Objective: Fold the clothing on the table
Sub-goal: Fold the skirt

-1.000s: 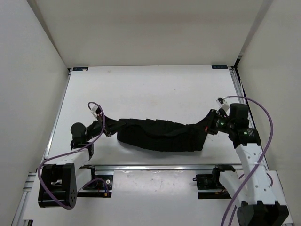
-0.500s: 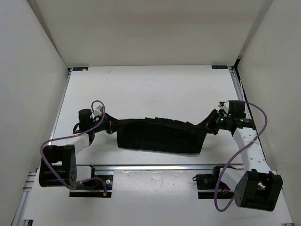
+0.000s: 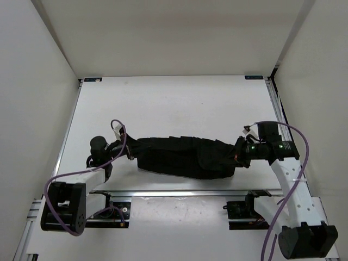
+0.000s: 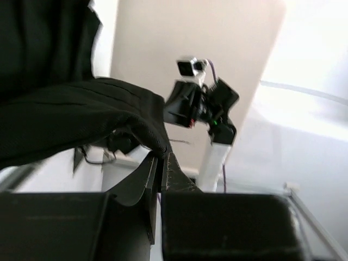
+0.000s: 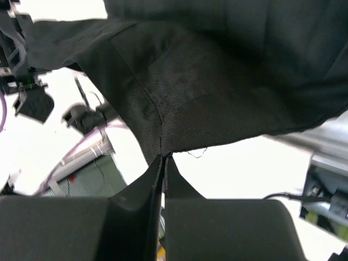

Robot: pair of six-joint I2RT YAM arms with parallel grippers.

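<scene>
White walls point(image 3: 163, 32) enclose a white rectangular tabletop point(image 3: 174, 103) seen from above, with a metal rail point(image 3: 179, 192) along its near edge. A pleated black garment point(image 3: 185, 156) runs left to right across the near half of the tabletop as a long, bunched band strung between the two arms. The left arm point(image 3: 81, 179) reaches in from the lower left, and the left end effector point(image 3: 132, 149) meets the garment's left end. The right arm point(image 3: 291, 182) reaches in from the lower right, and the right end effector point(image 3: 237, 154) meets the garment's right end. From this height the dark fingers merge with the dark cloth, and it is unclear whether the middle of the band rests on the surface.

From the left wrist, two dark fingers point(image 4: 136, 185) press together at the lower centre and pinch a folded edge of the garment. The cloth spreads up and to the left above them, clear of the tabletop at this end. Beyond it, the right arm stands against a pale wall.

From the right wrist, the fingers point(image 5: 141, 201) are closed with a corner of the garment's hem clamped at their tips. The woven black cloth fans upward and fills the upper part of the view. A loose thread point(image 5: 197, 154) hangs from the hem. Dark parts of the left arm appear at the far left, blurred.
</scene>
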